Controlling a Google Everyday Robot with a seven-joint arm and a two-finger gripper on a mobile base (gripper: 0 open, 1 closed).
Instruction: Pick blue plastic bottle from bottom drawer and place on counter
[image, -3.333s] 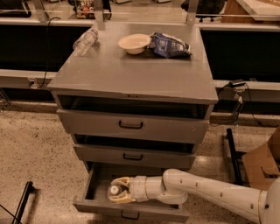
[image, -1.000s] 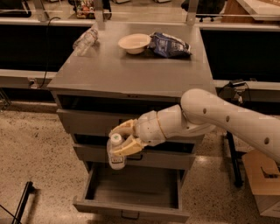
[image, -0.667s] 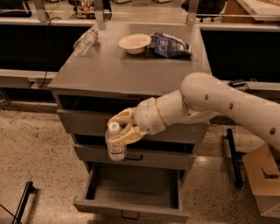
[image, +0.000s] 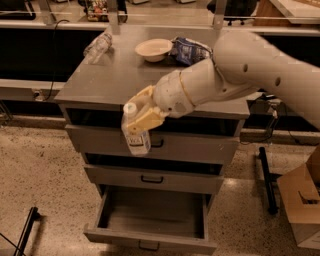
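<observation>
Has brought the claw (image: 139, 119) a long way up since the earliest frame, when it sat down inside the bottom drawer (image: 150, 235). Now holds it in front of the cabinet, a little above the level of the front lip of the tabletop (image: 117, 77). Keeps the claw clamped around the blue plastic bottle (image: 137, 142), gripping it near the neck. Leaves the white cap poking out at the claw's upper left and the labelled body hanging below it, roughly upright (a slight tilt, if anything). Compared with a moment ago, has carried the bottle a little higher up the cabinet front. Has left the bottom drawer pulled open far below the claw and, as far as can be made out, with nothing in it. Means the pick is done and only the placing remains: calls for a further lift to clear the tabletop edge, then a reach inward. Offers bare grey surface just behind the claw. Farther back beyond the claw, shows a pale bowl (image: 154, 49), a crumpled blue bag (image: 190, 50) to its right, and a clear unlabelled bottle (image: 97, 47) lying toward the far left, all well apart from the held bottle. Probably best to set down short of those.
</observation>
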